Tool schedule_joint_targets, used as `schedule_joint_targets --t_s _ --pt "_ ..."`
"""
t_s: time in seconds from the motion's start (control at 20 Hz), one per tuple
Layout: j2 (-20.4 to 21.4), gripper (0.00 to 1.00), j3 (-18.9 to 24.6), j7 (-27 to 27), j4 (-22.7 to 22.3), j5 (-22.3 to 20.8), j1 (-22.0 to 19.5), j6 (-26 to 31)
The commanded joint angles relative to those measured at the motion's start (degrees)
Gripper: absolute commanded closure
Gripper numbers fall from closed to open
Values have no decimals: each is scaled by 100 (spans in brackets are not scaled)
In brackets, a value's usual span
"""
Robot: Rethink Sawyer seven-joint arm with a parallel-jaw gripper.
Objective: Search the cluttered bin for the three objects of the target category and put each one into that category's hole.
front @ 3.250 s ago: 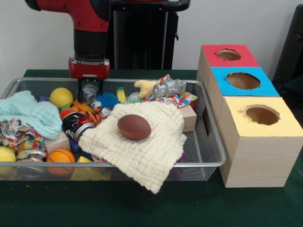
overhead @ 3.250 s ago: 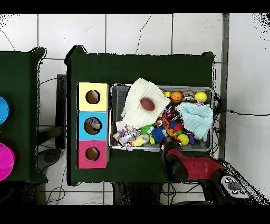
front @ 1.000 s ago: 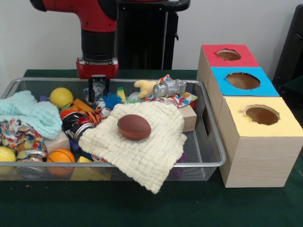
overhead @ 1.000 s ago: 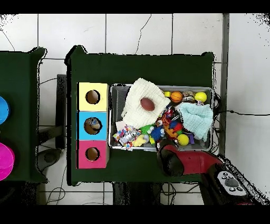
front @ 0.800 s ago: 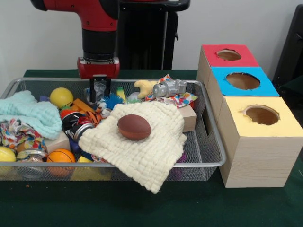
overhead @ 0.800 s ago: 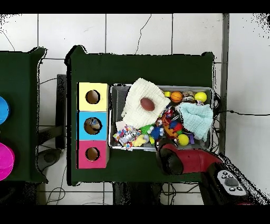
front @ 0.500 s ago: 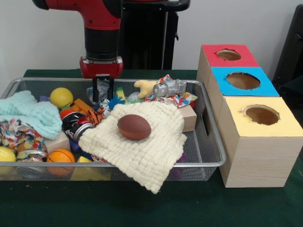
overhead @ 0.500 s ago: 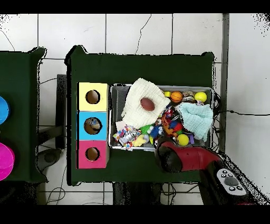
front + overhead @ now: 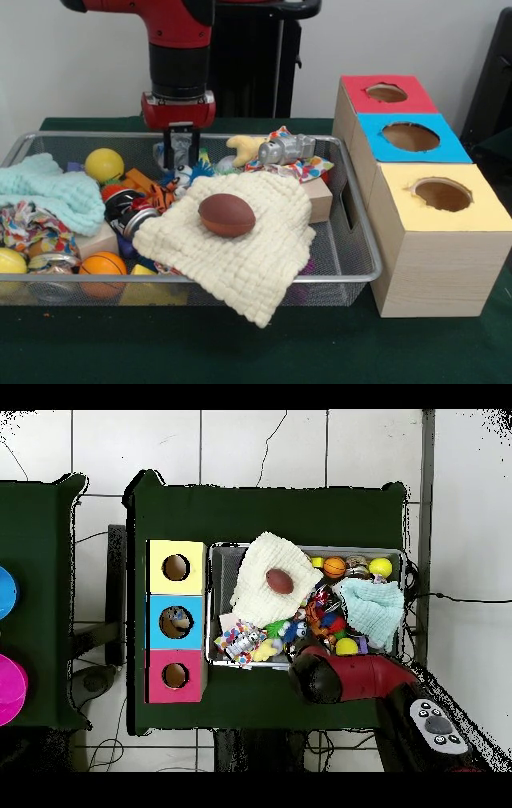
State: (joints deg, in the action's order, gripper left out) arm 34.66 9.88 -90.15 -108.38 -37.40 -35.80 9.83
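Red arm point(image 9: 178, 36) vertical near bench's far edge, left of centre in front view; gripper point(image 9: 180, 156) points straight down, fingers closed on a small grey object point(image 9: 183, 147).

lab: pedestal robot arm point(image 9: 179, 48), sorting boxes point(image 9: 432, 232)

Bright, even, seemingly overhead light; soft shadows under the bin point(image 9: 352, 276); mild softness, no glare.

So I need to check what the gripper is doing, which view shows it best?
The front view: the gripper hangs over the bin's far side, with something grey between its fingers. In the overhead view the red arm hides it.
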Motion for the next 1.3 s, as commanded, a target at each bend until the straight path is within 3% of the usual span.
schedule_joint_targets --t_s 0.05,0.45,1.05,1.3 --pt "191 100 905 -112 347 301 50 506" --pt "398 100 1098 -137 428 386 122 640" --pt "942 100 1181 -89 142 666 142 910" --pt "886 100 1067 -175 64 564 144 659"
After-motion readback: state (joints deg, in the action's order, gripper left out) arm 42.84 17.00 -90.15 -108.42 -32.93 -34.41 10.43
